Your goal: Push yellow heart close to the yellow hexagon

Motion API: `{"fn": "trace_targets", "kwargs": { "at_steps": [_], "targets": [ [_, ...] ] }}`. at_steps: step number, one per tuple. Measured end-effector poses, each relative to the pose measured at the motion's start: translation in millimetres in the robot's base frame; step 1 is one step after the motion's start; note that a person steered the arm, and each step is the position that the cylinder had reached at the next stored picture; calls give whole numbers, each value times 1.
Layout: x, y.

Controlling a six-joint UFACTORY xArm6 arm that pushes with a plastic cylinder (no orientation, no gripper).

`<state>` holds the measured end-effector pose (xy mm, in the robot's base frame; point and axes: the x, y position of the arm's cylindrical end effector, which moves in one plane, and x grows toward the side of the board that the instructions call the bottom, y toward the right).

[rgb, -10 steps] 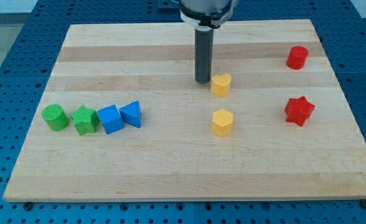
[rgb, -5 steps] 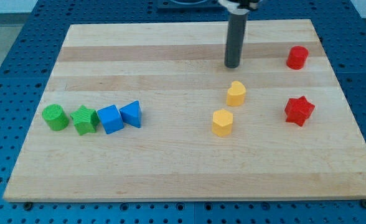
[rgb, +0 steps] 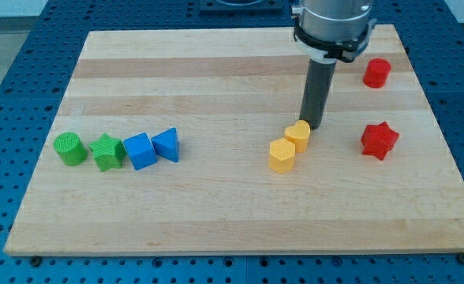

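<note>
My tip (rgb: 314, 126) has no jaws; it touches the small yellow heart block (rgb: 298, 135) at its upper right. The heart touches the yellow hexagon block (rgb: 281, 155) on the wooden board (rgb: 216, 205).

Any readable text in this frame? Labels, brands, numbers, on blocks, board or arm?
None. No word, number or sign shows on the board, on the blocks or on the arm. The yellow heart, the yellow hexagon and the other blocks are plain. My tip sits right beside the heart, at its upper right.
</note>
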<state>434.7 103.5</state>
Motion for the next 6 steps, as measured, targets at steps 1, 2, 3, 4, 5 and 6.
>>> {"fn": "trace_targets", "kwargs": {
  "at_steps": [1, 2, 3, 4, 5, 6],
  "targets": [
    [-35, -5],
    [-41, -32],
    [-12, -38],
    [-2, -34],
    [3, -29],
    [24, -23]
  ]
}}
